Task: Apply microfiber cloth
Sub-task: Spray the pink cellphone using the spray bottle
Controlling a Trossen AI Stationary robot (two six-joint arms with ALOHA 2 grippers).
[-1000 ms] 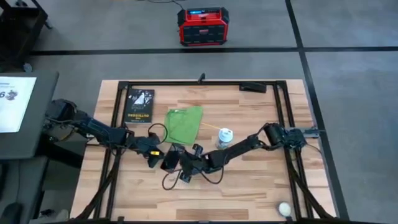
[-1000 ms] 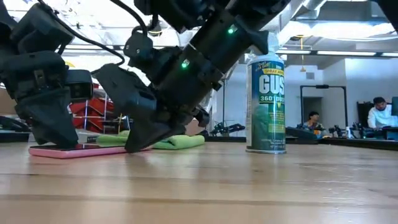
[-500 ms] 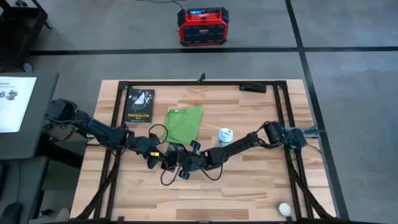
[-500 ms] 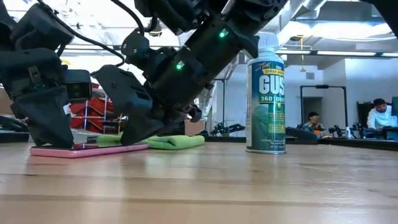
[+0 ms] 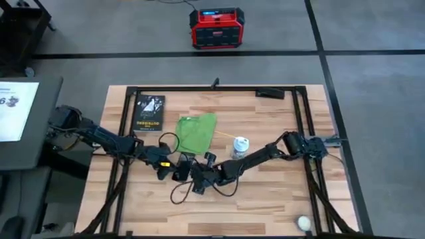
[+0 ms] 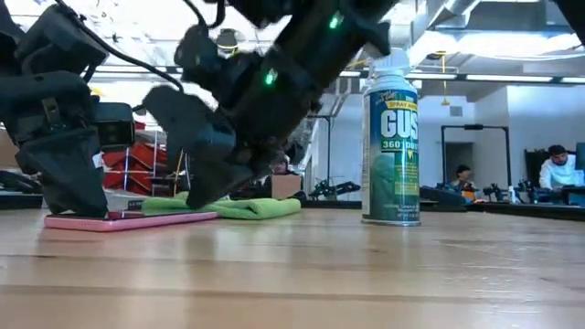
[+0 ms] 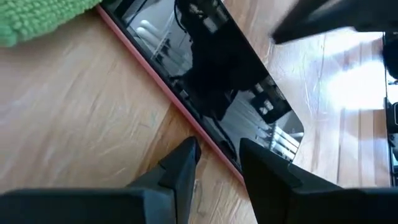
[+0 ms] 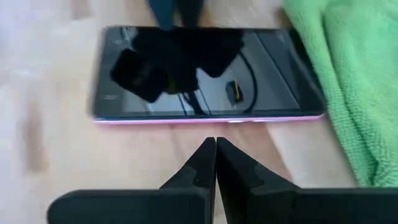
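The lime-green microfiber cloth (image 5: 197, 132) lies flat mid-table, untouched, just beyond a pink-edged phone (image 8: 205, 71), so I judge it handy for wiping the screen. My left gripper (image 7: 216, 163), fingers parted, straddles the phone's edge, likely steadying it. The right gripper (image 8: 215, 163), clenched empty, hovers beside; only wrist views reveal this.

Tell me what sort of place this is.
Probably a robotics lab or workshop: a framed wooden table on a taped concrete floor, a red power station beyond it, people at desks behind.
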